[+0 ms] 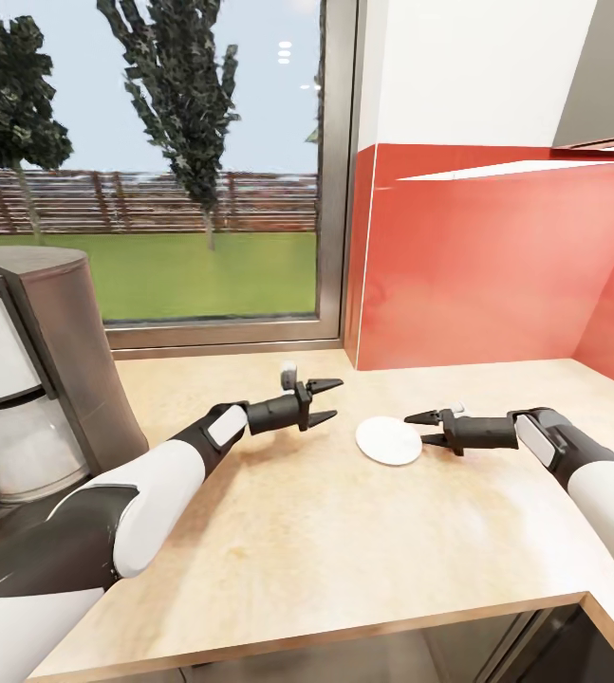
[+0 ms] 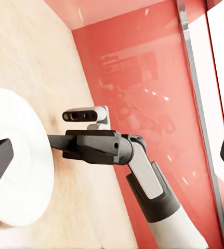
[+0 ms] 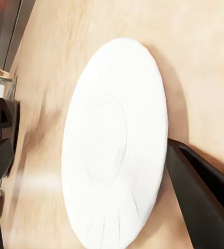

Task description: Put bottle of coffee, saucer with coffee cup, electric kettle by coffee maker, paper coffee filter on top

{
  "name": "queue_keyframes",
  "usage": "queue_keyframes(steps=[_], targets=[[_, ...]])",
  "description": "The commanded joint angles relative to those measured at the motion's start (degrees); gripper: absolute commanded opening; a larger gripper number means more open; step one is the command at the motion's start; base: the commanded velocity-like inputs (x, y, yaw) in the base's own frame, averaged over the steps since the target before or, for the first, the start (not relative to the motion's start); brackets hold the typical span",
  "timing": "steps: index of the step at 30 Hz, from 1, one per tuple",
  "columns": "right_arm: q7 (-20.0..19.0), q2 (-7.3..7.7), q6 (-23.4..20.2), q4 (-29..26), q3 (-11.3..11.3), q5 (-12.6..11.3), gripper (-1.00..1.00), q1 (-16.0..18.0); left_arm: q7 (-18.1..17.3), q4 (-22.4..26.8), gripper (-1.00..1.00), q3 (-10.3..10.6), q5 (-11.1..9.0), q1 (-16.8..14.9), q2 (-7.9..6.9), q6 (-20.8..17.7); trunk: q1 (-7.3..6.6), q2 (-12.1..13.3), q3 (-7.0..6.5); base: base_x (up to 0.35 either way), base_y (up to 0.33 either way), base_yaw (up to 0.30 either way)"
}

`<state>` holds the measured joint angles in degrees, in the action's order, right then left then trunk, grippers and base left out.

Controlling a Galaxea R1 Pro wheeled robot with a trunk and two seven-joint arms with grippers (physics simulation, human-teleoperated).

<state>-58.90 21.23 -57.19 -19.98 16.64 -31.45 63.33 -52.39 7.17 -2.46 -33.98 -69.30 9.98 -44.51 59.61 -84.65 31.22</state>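
- Now we work the saucer [image 1: 389, 441], lying flat on the tabletop [image 1: 363, 531] well right of the coffee maker [image 1: 31, 379]; by our reading, it needs to go left beside the machine.
- Our right gripper [image 1: 418, 428] has its fingers spread at the saucer's right rim, one low beside the edge; we cannot tell whether it touches.
- Our left gripper [image 1: 329, 399] hovers open and empty just left of the plate.
- We should slip one finger under the rim, close gently and keep the saucer level.
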Motion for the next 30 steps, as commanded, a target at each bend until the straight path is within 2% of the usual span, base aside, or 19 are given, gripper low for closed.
queue_keyframes(steps=[1, 30], targets=[[-0.2, 0.05, 0.0, 0.0, 0.4, 0.3, 1.0, 0.0, -0.1, -0.1, 1.0, -0.2, 0.1, 0.0, 0.02, -0.3, 0.0, 0.0, 0.07, 0.0, 0.0, 0.0], [-0.2, 0.04, 0.0, -0.1, 0.4, 0.3, 1.0, 0.0, 0.2, -2.8, 1.0, 1.3, 0.2, 0.0, 0.02, -0.4, 0.0, 0.0, 0.07, 0.0, 0.0, 0.0]])
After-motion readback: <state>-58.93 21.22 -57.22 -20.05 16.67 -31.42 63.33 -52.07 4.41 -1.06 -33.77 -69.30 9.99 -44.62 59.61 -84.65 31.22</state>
